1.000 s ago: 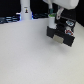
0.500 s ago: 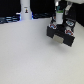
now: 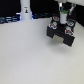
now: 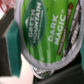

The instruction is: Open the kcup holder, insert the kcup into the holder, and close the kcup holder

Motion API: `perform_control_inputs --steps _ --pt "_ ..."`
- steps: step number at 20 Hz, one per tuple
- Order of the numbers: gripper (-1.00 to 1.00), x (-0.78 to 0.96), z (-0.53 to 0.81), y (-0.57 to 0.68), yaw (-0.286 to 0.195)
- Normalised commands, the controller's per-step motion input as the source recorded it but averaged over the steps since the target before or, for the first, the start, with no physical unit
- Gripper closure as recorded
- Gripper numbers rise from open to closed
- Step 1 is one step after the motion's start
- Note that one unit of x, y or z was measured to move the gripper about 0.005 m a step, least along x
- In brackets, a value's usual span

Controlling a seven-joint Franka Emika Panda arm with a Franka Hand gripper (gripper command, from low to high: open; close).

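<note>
Since a second ago the arm has drifted a little toward the exterior view's right, and the pincer [image 3: 62, 14] still hangs over the kcup holder [image 3: 62, 32]. That black box sits on the white tabletop [image 3: 30, 55] near the back edge, at the exterior view's right, with its drawer apparently pulled forward (red-and-white pod tops [image 3: 54, 24] show in the upper part). A tall white cylinder [image 3: 25, 10] with blue light stands well apart, toward the exterior view's left.

From the wrist camera the kcup [image 4: 47, 30] fills nearly the whole picture: green foil lid, lettering legible, white rim curving below. It sits that close because the pincer carries it, closed on the pod, with one finger visible at the picture's left edge.

By my reading the opening step is done and insertion is in hand. What comes next calls for lining the pod up over a free round slot, which I cannot pick out at this resolution, then lowering it straight down and releasing only once it is seated. A small sideways error would land it on a neighbouring pod or the slot's edge. Closing the drawer is left for after.
</note>
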Motion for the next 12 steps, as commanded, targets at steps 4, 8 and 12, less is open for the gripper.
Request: perform_control_inputs --steps 4,8,12 --pt "1.0 -0.06 -0.22 0.18 0.077" --pt "1.0 -0.02 -0.24 0.06 0.029" --pt "1.0 0.0 -0.21 -0.01 -0.003"
